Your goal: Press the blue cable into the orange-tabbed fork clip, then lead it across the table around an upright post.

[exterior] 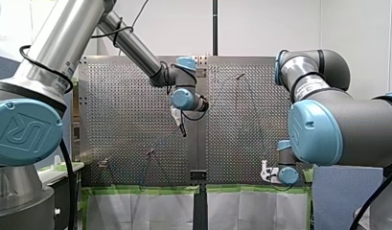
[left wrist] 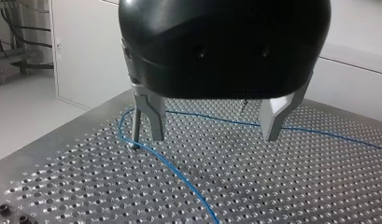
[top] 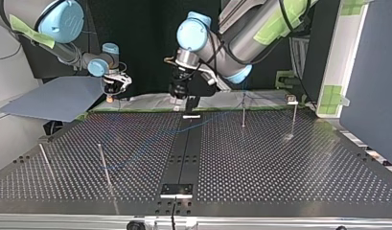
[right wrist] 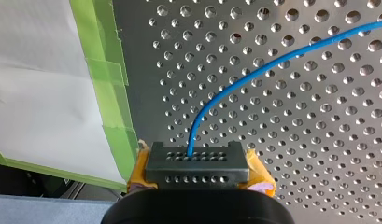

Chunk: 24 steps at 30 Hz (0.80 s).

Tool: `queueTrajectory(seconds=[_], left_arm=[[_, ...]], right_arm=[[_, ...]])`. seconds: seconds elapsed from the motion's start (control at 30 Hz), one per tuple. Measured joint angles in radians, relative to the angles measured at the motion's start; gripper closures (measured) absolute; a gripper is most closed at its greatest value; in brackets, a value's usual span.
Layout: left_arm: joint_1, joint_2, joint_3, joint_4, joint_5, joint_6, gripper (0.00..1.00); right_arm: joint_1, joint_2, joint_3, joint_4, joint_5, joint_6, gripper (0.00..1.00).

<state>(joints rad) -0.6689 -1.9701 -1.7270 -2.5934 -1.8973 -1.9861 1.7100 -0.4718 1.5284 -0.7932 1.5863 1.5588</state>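
The blue cable [left wrist: 179, 172] lies on the perforated table and bends around a thin upright post [left wrist: 135, 128]. My left gripper [left wrist: 209, 133] hangs open just above the table, black with metal fingers [left wrist: 151, 119]. The post stands well beyond those fingers, and nothing is between them. My right gripper [right wrist: 198, 177] has yellow pads [right wrist: 259, 177] shut on a black perforated block [right wrist: 197, 161] at the cable's end, near the table's taped edge. In the top view, my left gripper [top: 179, 93] is near the middle and my right gripper [top: 114, 88] is at the left. I cannot make out an orange-tabbed clip.
Several thin upright posts [top: 243, 111] [top: 103, 165] stand on the table in the top view. A dark centre strip [top: 184, 153] runs across the table. Green tape [right wrist: 109, 74] lines the edge beside my right gripper. A grey board [top: 54, 98] lies at the top view's left.
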Motion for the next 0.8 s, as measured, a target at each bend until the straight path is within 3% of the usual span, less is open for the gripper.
queueTrajectory(seconds=[0.8], left_arm=[[0.0,0.0,-0.211,0.211,-0.028,0.012,0.0]], right_arm=[[0.0,0.0,0.0,0.0,0.0,0.0,1.0]])
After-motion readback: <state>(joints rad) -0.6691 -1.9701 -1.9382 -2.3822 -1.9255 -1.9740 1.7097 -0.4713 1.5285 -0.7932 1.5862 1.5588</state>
